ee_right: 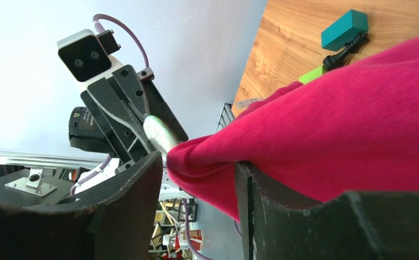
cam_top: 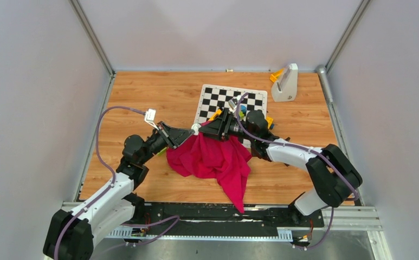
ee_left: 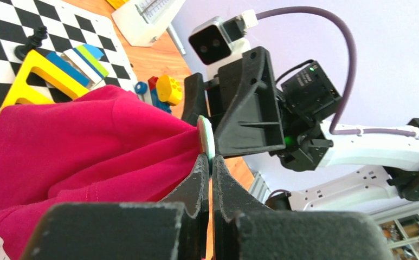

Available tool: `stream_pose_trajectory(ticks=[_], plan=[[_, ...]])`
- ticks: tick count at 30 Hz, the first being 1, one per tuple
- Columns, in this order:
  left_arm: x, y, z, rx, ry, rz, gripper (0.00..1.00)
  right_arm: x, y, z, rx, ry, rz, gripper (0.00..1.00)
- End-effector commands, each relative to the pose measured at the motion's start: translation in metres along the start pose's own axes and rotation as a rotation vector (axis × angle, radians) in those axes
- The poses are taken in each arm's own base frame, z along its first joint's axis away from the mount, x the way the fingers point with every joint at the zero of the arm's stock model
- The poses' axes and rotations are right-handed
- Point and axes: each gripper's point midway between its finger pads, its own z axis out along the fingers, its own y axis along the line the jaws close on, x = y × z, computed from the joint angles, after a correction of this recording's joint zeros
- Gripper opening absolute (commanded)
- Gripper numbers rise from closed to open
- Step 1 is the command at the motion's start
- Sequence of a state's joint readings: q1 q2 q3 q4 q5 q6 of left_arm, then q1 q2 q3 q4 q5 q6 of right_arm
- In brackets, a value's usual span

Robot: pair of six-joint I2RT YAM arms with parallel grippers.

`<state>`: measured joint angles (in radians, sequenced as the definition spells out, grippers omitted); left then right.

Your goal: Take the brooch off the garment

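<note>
Arms: both reach inward over the table (cam_top: 158, 92), tips meeting head-on | left end effector (ee_left: 207, 162): clenched on the brooch (ee_left: 205, 138), disc edge-on at its fingertips | right end effector (ee_right: 197, 162): closing around a garment (ee_right: 332, 119) fold right beside the brooch

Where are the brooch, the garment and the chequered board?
brooch (ee_left: 205, 136): left wrist view, its pale edge.
garment (cam_top: 218, 160): top external view, middle of the cloth.
chequered board (cam_top: 215, 97): top external view, bare left part.
</note>
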<state>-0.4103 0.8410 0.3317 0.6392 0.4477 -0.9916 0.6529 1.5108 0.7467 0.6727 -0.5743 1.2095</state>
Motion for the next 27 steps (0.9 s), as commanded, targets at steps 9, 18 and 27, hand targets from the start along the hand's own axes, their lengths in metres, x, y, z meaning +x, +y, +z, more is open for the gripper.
stream_pose_trajectory(ticks=[9, 18, 27], plan=[[-0.004, -0.024, 0.0, 0.128, 0.001, -0.004, 0.0, -0.011, 0.024, 0.002, -0.114, -0.003, -0.042, 0.36], [-0.001, -0.028, 0.0, 0.157, 0.019, 0.027, 0.0, -0.006, 0.021, 0.003, -0.124, 0.027, -0.024, 0.19], [0.002, -0.03, 0.003, 0.17, 0.062, 0.057, 0.0, -0.002, 0.017, 0.008, -0.101, 0.061, -0.029, 0.15]])
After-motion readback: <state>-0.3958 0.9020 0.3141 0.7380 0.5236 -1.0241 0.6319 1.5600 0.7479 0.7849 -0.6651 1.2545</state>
